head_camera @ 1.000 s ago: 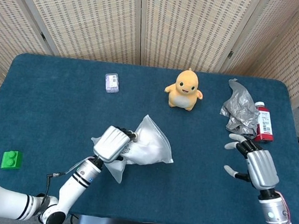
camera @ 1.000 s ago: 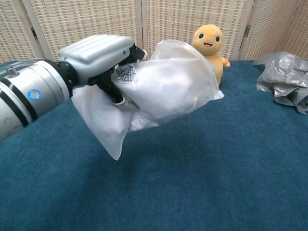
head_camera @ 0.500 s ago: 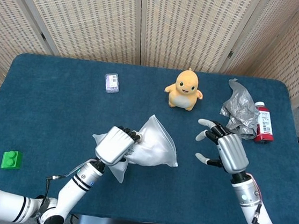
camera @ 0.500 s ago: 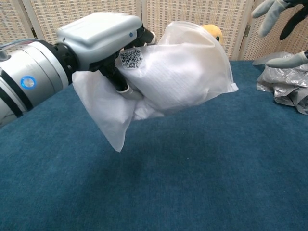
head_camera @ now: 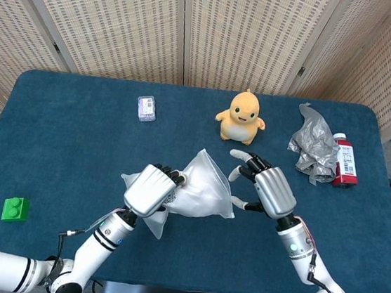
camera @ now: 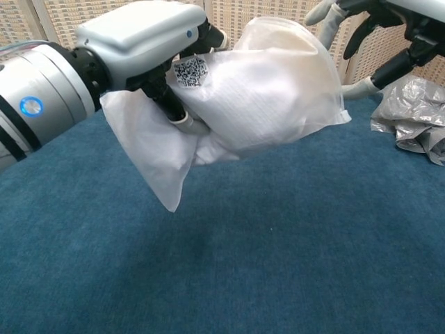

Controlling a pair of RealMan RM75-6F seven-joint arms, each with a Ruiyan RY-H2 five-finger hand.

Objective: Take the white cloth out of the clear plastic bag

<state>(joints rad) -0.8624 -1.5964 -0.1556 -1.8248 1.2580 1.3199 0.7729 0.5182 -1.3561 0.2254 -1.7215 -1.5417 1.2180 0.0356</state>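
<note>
While the left hand (head_camera: 149,190) grips the clear plastic bag (head_camera: 201,188) above the blue table (head_camera: 67,153), the white cloth (camera: 268,104) sits inside the bag (a QR label (camera: 190,72) faces the chest view). Just beside the bag's far edge, the right hand (head_camera: 270,189) is held with fingers spread wide, holding nothing. A yellow plush toy (head_camera: 241,116) stands behind them.

Glossy clear plastic bag (head_camera: 201,189), matt table (head_camera: 60,152)
</note>
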